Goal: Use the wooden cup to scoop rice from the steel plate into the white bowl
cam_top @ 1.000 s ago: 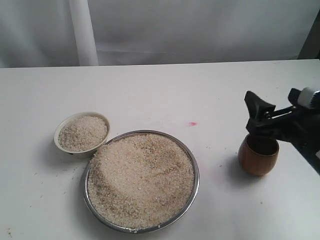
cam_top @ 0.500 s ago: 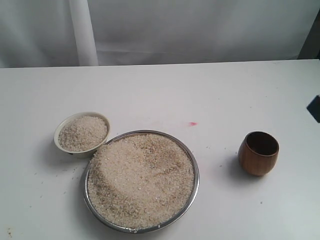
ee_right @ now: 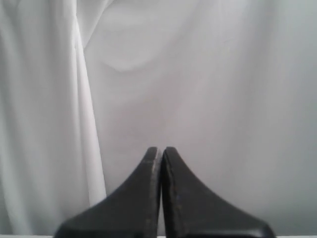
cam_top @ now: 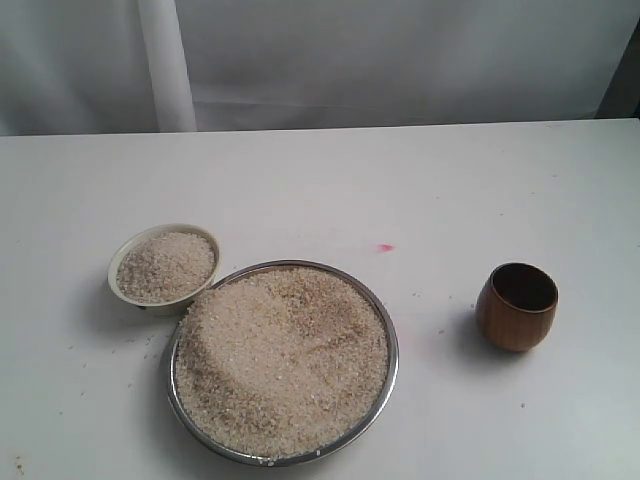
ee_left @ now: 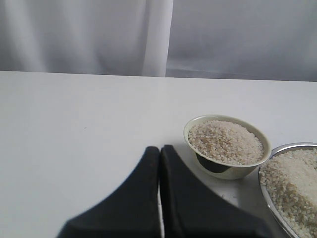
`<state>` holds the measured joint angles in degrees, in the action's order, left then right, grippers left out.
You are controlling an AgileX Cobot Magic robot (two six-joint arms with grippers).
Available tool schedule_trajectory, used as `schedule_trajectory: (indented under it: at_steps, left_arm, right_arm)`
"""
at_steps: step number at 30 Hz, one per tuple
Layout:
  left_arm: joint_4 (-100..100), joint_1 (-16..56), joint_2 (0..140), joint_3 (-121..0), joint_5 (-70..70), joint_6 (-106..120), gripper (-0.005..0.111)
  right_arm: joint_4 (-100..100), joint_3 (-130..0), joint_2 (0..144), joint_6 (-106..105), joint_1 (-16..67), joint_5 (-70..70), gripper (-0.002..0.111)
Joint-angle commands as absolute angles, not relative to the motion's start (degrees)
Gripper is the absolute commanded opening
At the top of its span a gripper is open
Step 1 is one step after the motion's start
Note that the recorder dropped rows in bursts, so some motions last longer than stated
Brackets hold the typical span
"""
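The left gripper (ee_left: 159, 148) has its two black fingers pressed flat against each other with nothing caught between them. It hangs over bare table (cam_top: 400, 180), well apart from the dishes. The right gripper (ee_right: 159, 149) is the same, fingers tight together and empty-handed, and all its wrist view shows beyond the tips is the white cloth (ee_right: 213, 74) hung behind the table. Neither gripper shows in the exterior view.

The wooden cup (cam_top: 516, 320) stands upright by itself on the right of the table, mouth up, its inside dark; I cannot tell whether any grains lie in it. Nothing touches it.

Well to its left, at the near edge of the table, sits the steel plate (cam_top: 394, 345), heaped nearly rim to rim with rice (cam_top: 285, 360); the mound shows a shallow dent toward its left side. Just beyond the plate's far left rim is the white bowl (cam_top: 112, 272), so close that I cannot tell if the two touch, and it is already filled to about its brim with rice of its own.

A few stray grains lie scattered on the table around the plate and bowl. A small pink mark (cam_top: 385, 247) sits on the tabletop between the plate and the cup, a little farther back.
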<state>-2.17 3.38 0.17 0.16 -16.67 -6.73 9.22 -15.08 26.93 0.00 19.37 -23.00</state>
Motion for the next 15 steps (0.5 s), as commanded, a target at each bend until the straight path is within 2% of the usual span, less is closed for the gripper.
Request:
schedule_trajectory:
  at_steps: [1, 12, 15]
  left_arm:
    - [-1.9, 3.61, 0.0, 0.0, -16.35, -7.02, 0.0]
    - [-1.9, 3.61, 0.0, 0.0, -16.35, -7.02, 0.0]
    - [-1.9, 3.61, 0.0, 0.0, -16.35, -7.02, 0.0]
  right_arm:
    - [15.93, -15.17, 26.44, 0.0, 19.43, -22.62, 0.0]
    - [16.17, -15.17, 26.44, 0.0, 19.43, -22.37, 0.0]
    - [16.07, -15.17, 26.44, 0.0, 19.43, -18.58, 0.0]
